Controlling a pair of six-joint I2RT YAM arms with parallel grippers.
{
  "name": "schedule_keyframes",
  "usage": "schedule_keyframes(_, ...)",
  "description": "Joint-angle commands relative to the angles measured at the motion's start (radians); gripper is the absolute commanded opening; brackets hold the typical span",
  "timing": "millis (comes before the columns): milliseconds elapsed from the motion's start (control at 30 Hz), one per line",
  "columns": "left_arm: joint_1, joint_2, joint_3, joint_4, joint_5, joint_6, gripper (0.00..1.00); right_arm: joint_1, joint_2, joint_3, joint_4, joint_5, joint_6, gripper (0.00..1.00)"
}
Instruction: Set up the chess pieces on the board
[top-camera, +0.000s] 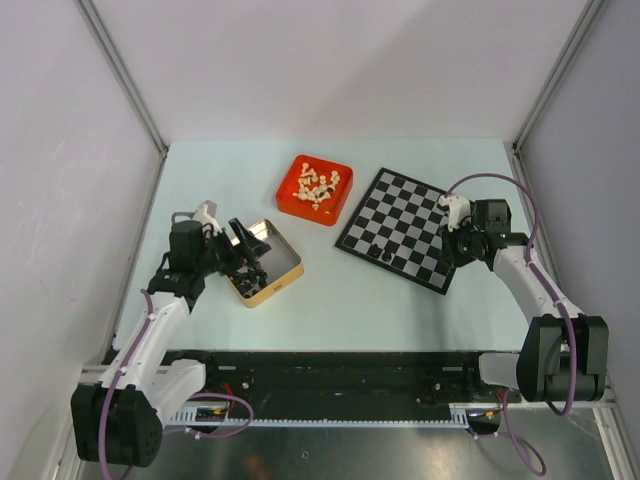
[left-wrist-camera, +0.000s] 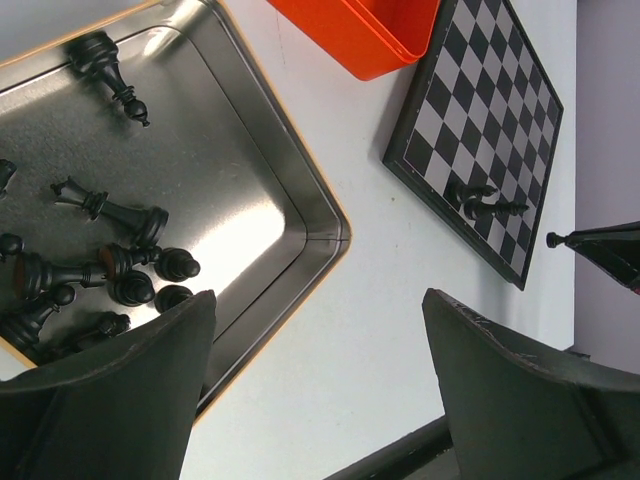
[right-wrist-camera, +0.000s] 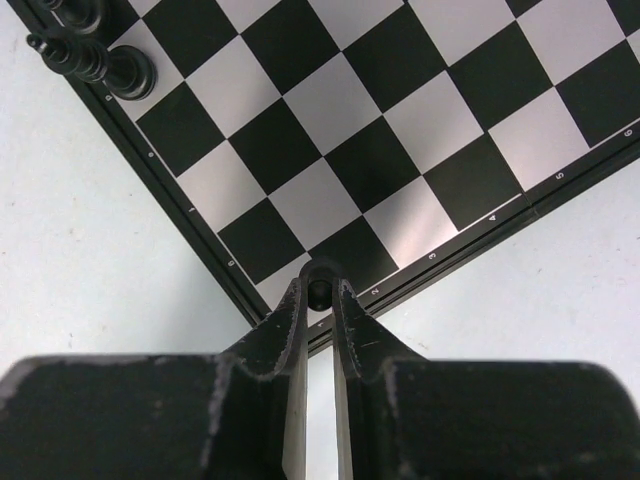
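Observation:
The board (top-camera: 405, 225) lies right of centre, with two black chess pieces (top-camera: 375, 253) on its near-left edge; they also show in the right wrist view (right-wrist-camera: 95, 62). My right gripper (right-wrist-camera: 319, 290) is shut on a small round-headed black piece (right-wrist-camera: 319, 292) over the board's near corner square (top-camera: 449, 256). My left gripper (left-wrist-camera: 320, 335) is open and empty, with both fingers over a metal tin (left-wrist-camera: 300, 190). Several black pieces (left-wrist-camera: 110, 215) lie in the tin (top-camera: 283, 268). In the top view the left gripper (top-camera: 245, 255) is at the tin's left end.
A red tray (top-camera: 300, 200) holding several cream pieces (top-camera: 318, 186) stands behind the tin, left of the board; its corner shows in the left wrist view (left-wrist-camera: 365, 35). The board (left-wrist-camera: 480, 110) also shows there. Bare table lies between tin and board.

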Motion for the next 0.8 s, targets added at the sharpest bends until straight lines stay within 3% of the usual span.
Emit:
schedule_keyframes(0, -0.006, -0.018, -0.005, 0.041, -0.005, -0.016, 0.89, -0.005, -0.014, -0.011, 0.068, 0.031, 0.004, 0.12)
schedule_keyframes(767, -0.006, -0.024, -0.028, 0.050, -0.004, -0.016, 0.89, -0.006, 0.043, -0.056, 0.124, 0.065, 0.000, 0.13)
